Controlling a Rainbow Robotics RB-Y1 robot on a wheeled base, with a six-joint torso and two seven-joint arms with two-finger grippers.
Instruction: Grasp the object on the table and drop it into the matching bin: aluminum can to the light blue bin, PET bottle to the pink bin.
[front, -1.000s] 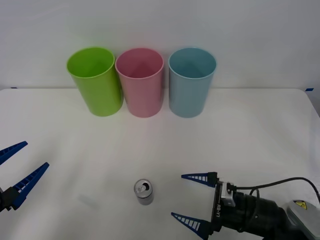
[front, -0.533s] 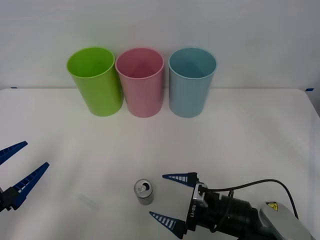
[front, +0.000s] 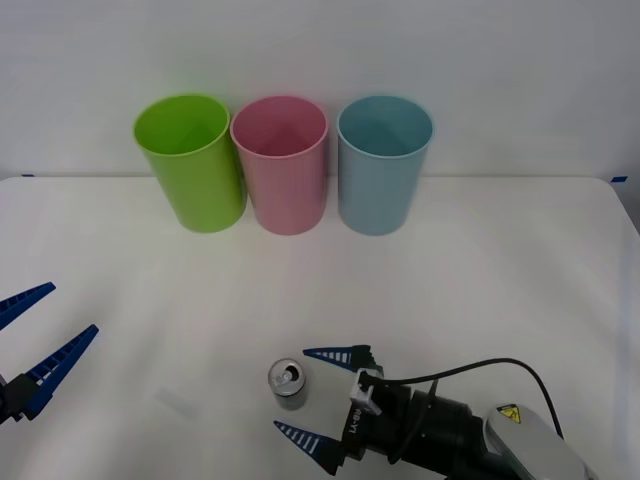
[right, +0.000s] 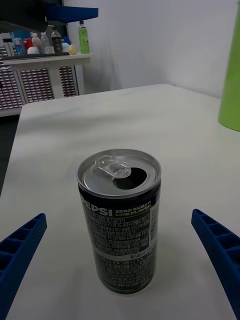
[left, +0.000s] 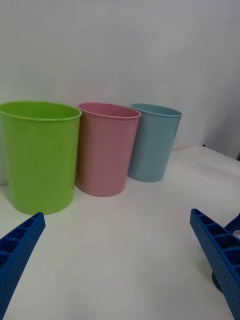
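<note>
The aluminum can (front: 287, 384) stands upright near the table's (front: 480, 290) front edge, silver top with a pull tab, dark printed body in the right wrist view (right: 120, 220). My right gripper (front: 313, 397) is open just to the can's right, its blue fingertips level with the can and apart from it. The light blue bin (front: 383, 164) stands at the back, right of the pink bin (front: 281, 163); both show in the left wrist view (left: 152, 142) (left: 105, 148). My left gripper (front: 35, 345) hangs open at the front left.
A lime green bin (front: 192, 160) stands left of the pink one, its edge also in the right wrist view (right: 230, 85). The three bins line up along the back near the wall. Open white tabletop lies between the can and the bins.
My right gripper has slid left along the table's front toward the can, fingers still open. The can, the bins and the left arm have not moved.
</note>
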